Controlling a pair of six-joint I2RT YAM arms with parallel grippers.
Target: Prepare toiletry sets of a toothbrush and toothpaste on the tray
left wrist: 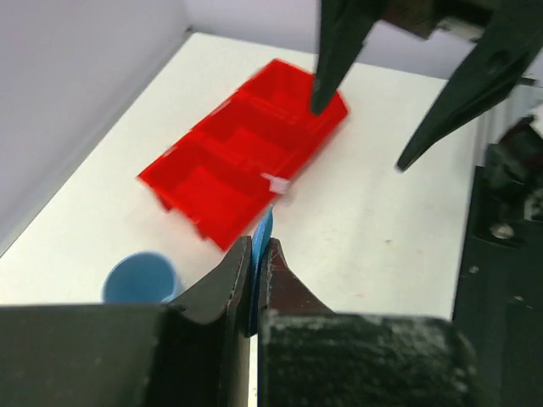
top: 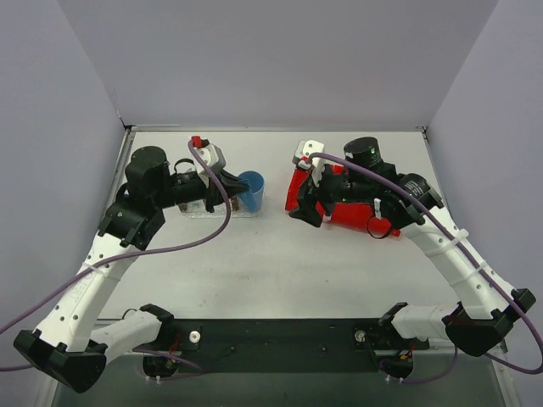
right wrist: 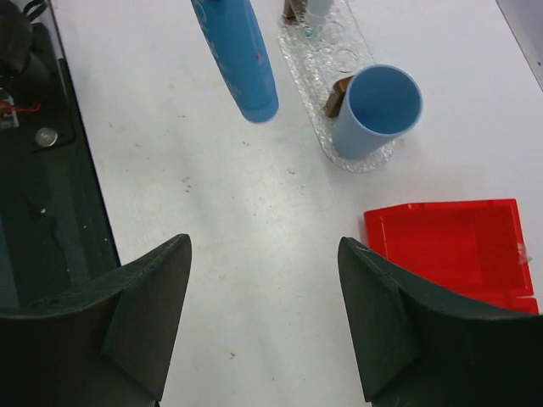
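My left gripper [left wrist: 254, 259] is shut on the bright blue toothpaste tube [left wrist: 261, 242], seen edge-on between the fingers. In the right wrist view the tube [right wrist: 239, 55] hangs above the table beside the transparent bumpy tray [right wrist: 318, 64]. In the top view my left gripper [top: 235, 188] hovers over the tray [top: 210, 212], next to the blue cup [top: 251, 190]. My right gripper [right wrist: 263, 246] is open and empty above bare table, by the red bin's edge [top: 303, 206]. A white item [right wrist: 316, 12] stands on the tray's far end; I cannot tell what it is. No toothbrush is clearly visible.
The blue cup [right wrist: 377, 106] stands on the near end of the tray by a small brown block [right wrist: 339, 95]. The red three-compartment bin [top: 348, 212] lies right of centre, partly under my right arm; it also shows in the wrist views [left wrist: 246, 161] [right wrist: 450, 246].
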